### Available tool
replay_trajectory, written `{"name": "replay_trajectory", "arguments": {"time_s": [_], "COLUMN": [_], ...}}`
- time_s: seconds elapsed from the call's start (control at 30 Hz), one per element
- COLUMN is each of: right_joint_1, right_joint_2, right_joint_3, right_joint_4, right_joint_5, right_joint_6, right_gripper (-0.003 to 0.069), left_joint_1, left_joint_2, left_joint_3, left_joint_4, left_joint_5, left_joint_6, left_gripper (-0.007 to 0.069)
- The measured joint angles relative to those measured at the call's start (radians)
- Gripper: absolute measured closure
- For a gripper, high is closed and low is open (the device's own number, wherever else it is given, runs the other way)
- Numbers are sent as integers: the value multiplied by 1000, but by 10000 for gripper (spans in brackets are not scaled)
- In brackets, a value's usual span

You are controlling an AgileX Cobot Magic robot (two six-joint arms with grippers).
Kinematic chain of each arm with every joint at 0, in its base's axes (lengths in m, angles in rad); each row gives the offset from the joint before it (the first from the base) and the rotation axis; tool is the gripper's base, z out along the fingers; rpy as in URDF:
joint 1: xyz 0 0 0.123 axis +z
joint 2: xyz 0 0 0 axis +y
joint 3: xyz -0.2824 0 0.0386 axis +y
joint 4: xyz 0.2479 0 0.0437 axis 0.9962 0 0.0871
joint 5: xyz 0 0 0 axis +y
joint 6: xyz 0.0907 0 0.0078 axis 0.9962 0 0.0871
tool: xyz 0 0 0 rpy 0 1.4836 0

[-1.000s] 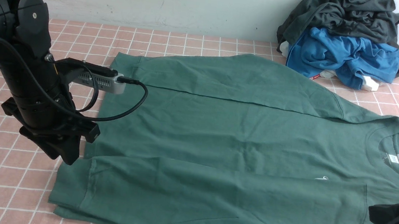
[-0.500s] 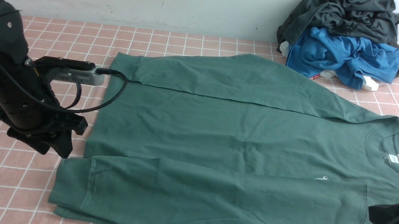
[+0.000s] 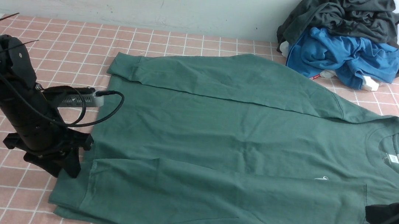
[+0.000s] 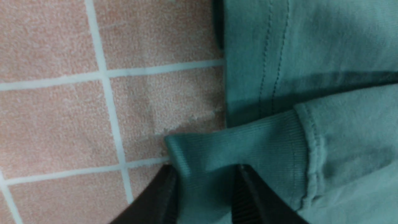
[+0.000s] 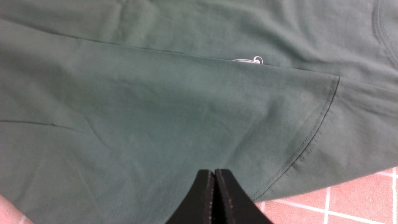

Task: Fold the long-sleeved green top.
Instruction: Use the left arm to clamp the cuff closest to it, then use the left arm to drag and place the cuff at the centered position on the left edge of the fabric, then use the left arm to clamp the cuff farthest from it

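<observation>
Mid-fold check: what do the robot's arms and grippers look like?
Mostly matte black. The left arm is a thick jointed tube carrying a grey box camera with a looping black cable. The left gripper and right gripper have flat tapered fingers with ribbed inner faces.

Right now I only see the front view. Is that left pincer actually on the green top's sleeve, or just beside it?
Observer: The left wrist view shows the left pincer straddling the ribbed cuff, with one side of the pincer on either side of it.
Operator: So is it squeezing it?
Observer: I cannot tell; the jaws stand apart with cloth filling the gap.
Operator: And the right pincer, at the edge of my picture?
Observer: The right wrist view shows the right pincer shut, with no cloth between its jaws. Its tip shows against the green top near the shoulder seam.
</observation>
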Motion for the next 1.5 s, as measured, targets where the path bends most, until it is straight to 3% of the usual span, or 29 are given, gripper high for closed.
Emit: {"name": "replay_trajectory", "arguments": {"time_s": [0.17,0.47,0.7,0.97,1.1,1.23,1.5], "right_joint_1": [0,0,0,0,0,0,0], "right_joint_2": [0,0,0,0,0,0,0], "right_joint_3": [0,0,0,0,0,0,0], "right_joint_4": [0,-1,-49,-79,-80,-80,-70], "right_joint_5": [0,-1,-4,-4,-5,-6,-7], "right_joint_6": [0,-3,-4,-5,-6,-6,-6], "right_gripper": [673,673,673,673,673,673,673], "left_joint_1": [-1,-71,-185,-172,-154,-137,-45], "left_joint_2": [-35,-212,-262,-242,-114,30,326], "left_joint_3": [0,-56,-324,-430,-435,-447,-707], "left_joint_4": [-18,-74,-82,51,65,67,80], "left_joint_5": [-1,13,25,-130,-175,-171,-96], "left_joint_6": [6,60,105,80,31,0,-122], "left_gripper": [611,622,622,622,620,594,330]}}
